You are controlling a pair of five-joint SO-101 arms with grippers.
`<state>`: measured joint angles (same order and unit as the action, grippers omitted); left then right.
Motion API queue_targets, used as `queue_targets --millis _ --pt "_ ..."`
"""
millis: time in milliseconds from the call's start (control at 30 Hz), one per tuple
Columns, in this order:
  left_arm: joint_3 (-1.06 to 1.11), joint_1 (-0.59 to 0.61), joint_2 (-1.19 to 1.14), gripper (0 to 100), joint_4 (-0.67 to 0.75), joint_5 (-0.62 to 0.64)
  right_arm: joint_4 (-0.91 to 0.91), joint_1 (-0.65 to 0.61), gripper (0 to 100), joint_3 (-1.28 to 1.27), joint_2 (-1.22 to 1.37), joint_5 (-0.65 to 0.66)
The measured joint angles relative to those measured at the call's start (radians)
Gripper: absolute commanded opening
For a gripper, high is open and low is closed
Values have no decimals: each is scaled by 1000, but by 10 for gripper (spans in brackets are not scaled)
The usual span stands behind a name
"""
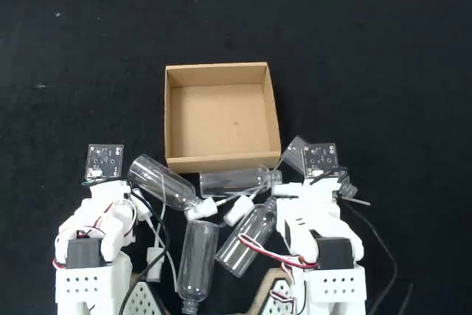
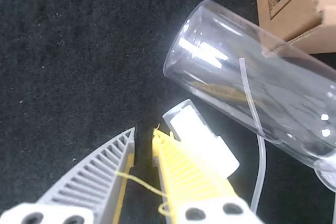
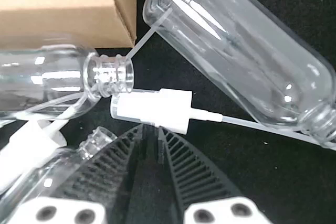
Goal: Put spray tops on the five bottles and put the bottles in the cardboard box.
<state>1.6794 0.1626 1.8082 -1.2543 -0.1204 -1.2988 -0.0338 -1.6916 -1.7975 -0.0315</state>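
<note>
box (image 1: 221,71): open, mid table (image 1: 383,71);
bottles (image 1: 162,181): lying heaped by near edge, crowding box front;
left gripper (image 2: 144,135): clenched on nothing;
right gripper (image 3: 150,132): clenched on nothing; spray top (image 3: 152,109) just ahead

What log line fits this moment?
cardboard box: empty | five bottles: lying outside box | left end effector: shut, empty | right end effector: shut, loose spray top at tips
</note>
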Motion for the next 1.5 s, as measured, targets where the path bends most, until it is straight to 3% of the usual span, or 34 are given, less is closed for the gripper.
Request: queue_targets --millis 133,333,567,667,900,1033,1233,1500 --pt "0 8 0 30 0 -5 0 0 11 0 0 0" --pt "-2 143 0 30 14 -9 0 0 11 0 0 0" --pt "-2 308 2 30 207 -311 0 0 11 0 0 0" --pt "-2 350 5 31 279 -356 0 0 11 0 0 0" --pt "-161 342 8 236 176 -370 0 0 11 0 0 0" --pt "-307 316 17 233 127 -370 0 0 11 0 0 0" --pt "-331 265 -6 235 115 -388 0 0 11 0 0 0" --pt "-489 224 -371 235 115 -390 0 0 11 0 0 0"
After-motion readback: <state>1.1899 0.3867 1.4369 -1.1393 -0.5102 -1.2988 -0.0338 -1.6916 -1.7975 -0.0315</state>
